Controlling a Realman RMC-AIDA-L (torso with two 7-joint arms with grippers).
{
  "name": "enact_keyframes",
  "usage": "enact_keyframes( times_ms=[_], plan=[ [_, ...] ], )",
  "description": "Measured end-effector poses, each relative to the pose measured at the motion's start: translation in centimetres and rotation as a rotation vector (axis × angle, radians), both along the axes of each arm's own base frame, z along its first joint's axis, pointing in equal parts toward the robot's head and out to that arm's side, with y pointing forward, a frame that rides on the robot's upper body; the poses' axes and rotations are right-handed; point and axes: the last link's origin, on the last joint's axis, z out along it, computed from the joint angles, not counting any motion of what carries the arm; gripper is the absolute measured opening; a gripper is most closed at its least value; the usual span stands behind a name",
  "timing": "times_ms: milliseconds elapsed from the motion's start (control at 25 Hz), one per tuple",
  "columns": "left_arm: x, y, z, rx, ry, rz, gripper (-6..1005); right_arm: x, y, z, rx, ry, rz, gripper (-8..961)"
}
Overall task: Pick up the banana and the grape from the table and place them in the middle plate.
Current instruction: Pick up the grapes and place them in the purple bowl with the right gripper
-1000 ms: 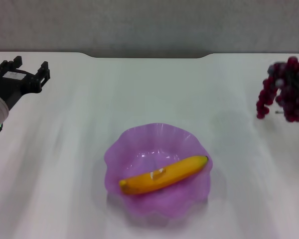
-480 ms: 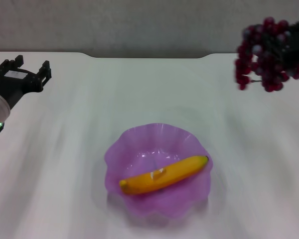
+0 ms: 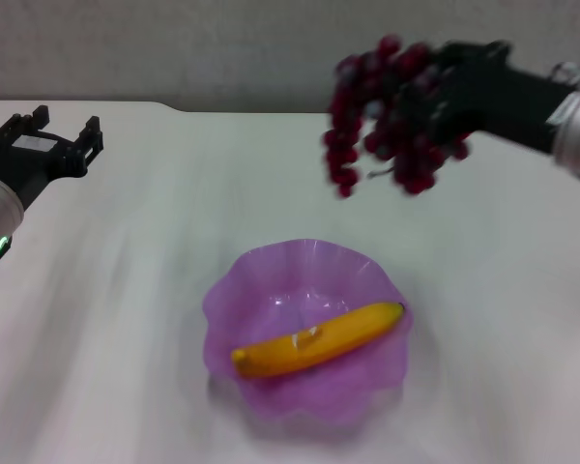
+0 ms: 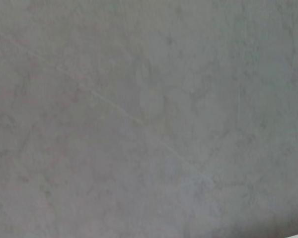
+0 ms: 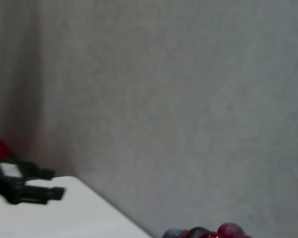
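**Grape bunch aloft, banana in the plate**

The grape [image 3: 382, 111] hangs in the air beyond the middle plate [image 3: 234, 290], clamped in the right gripper's [image 3: 435, 97] jaws. The banana [image 3: 316, 339] lies across the plate. The left gripper [image 3: 56, 135] hovers over the bench [image 3: 126, 290] at far left, jaws parted.

Across the top of my head view runs a plain grey wall [image 3: 174, 48] with a faintly mottled surface, lit softly and evenly, and the same grey wall fills both of my wrist views almost entirely.
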Motion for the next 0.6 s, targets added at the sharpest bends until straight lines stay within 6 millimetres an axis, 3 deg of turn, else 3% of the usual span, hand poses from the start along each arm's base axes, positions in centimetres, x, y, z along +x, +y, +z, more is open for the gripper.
enact_keyframes(
  times_ms=[320,600],
  plan=[
    [0.1,0.1,0.0,0.0,-0.001,-0.002,668,-1.2,-0.3,-4.5,-0.132,-0.031,0.043,376],
    [0.2,0.1,0.1,0.002,-0.002,-0.005,669,-1.6,-1.1,-6.0,-0.186,-0.025,0.059,374]
  ],
)
